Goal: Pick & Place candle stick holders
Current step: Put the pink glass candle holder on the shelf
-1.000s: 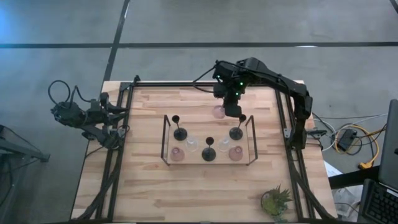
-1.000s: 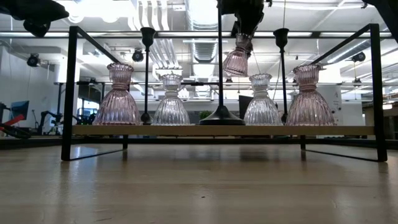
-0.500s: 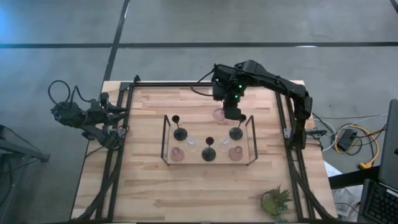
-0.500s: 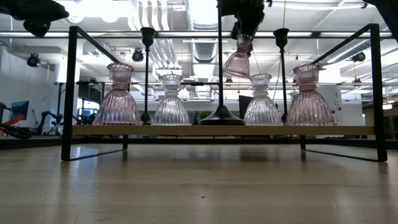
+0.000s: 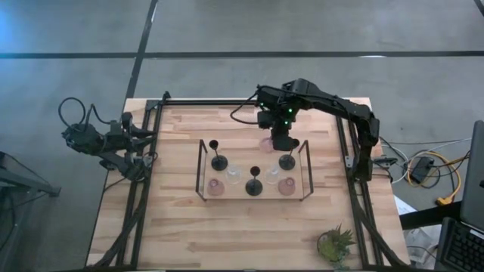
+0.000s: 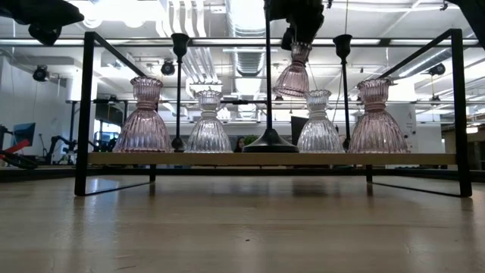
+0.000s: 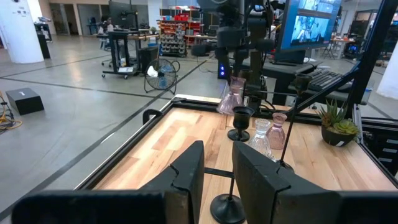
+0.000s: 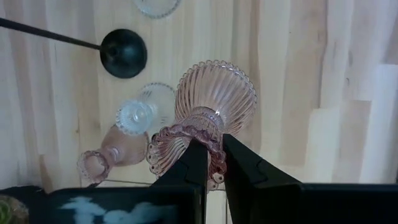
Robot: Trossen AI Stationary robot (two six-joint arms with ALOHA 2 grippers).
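Observation:
A black-framed rack (image 5: 200, 168) in the middle of the table carries several candle stick holders standing on their bases. Three are black ones (image 5: 218, 161), two are pink glass ones (image 5: 216, 187) and two are clear ones (image 5: 234, 175). My right gripper (image 5: 279, 140) hangs over the rack's far rim, shut on another pink glass holder (image 6: 292, 77). That holder is in the air above the shelf (image 6: 227, 158). My left gripper (image 7: 217, 171) waits open at the table's left edge with nothing between its fingers. My right gripper pinches the pink holder's beaded top rim (image 8: 214, 152) between its two fingers (image 8: 196, 163), coming from above and pointing down. The holder hangs below the fingers with its ribbed bell base (image 8: 217, 93) lowest. It tilts slightly and is clear of the rack and the table.
A small green potted plant (image 5: 335, 244) stands at the table's near right corner. A black metal frame (image 5: 227, 103) runs along the table's edges. Bare wooden tabletop lies in front of the rack and to its left.
My right gripper has gone a little toward the table's near edge and down, to the rack's far rim, still shut on the pink holder. The holder hangs slightly lower now and less tilted than before.

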